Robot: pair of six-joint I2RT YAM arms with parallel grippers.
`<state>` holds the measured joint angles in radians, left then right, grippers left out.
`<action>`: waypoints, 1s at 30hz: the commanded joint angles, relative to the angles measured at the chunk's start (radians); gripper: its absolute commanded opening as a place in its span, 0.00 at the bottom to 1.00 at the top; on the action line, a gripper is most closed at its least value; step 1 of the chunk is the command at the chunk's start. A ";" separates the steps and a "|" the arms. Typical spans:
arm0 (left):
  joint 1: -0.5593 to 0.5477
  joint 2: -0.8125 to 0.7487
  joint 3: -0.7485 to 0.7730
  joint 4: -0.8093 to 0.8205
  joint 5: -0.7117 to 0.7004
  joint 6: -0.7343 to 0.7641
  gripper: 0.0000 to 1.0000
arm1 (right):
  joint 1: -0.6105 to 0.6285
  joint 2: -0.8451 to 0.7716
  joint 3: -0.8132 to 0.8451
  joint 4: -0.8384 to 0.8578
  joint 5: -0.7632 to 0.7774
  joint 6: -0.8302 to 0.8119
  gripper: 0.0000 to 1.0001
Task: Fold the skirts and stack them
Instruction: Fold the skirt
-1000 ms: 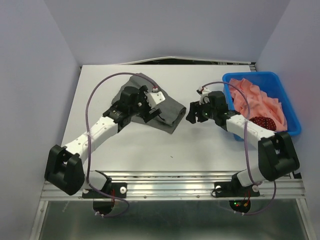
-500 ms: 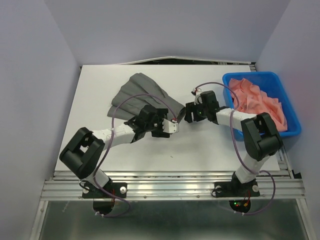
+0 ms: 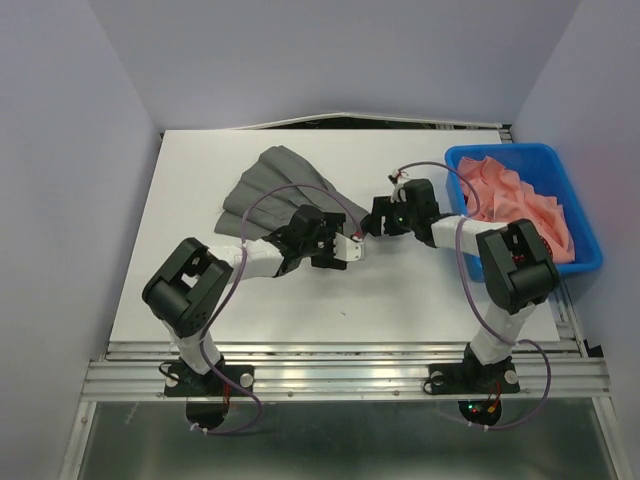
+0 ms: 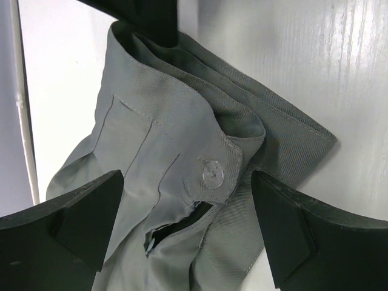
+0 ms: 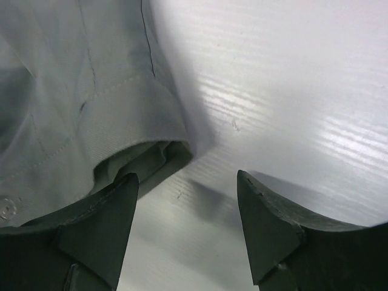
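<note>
White desk (image 3: 400, 300), blue plastic bin (image 3: 500, 150) at its right edge, crumpled salmon-pink cloth (image 3: 530, 205) inside, aluminium rail (image 3: 340, 372) along the near edge.

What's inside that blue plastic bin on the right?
Crumpled salmon-pink cloth fills the blue plastic bin. Anything beneath it, or behind the right arm's elbow, is hidden.

We see the plain dark grey skirt (image 3: 275, 170) spread left of centre on the surface (image 3: 420, 300), pleated hem fanned toward the far-left corner, buttoned waistband (image 4: 200, 145) rumpled mid-surface.
</note>
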<state>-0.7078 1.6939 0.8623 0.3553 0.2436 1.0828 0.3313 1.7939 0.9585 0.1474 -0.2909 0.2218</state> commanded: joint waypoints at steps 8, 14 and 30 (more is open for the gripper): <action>-0.007 0.035 0.027 0.059 0.006 -0.012 0.99 | -0.052 0.117 0.020 0.192 -0.016 0.211 0.70; -0.007 0.041 0.029 0.057 -0.004 -0.007 0.99 | -0.052 0.136 0.017 0.193 0.045 0.249 0.69; -0.007 0.062 0.058 -0.038 0.014 0.084 0.99 | -0.117 0.133 0.051 0.008 -0.004 0.386 0.68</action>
<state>-0.7078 1.7550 0.8795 0.3443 0.2363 1.1210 0.2153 1.8915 0.9821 0.2890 -0.2817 0.5980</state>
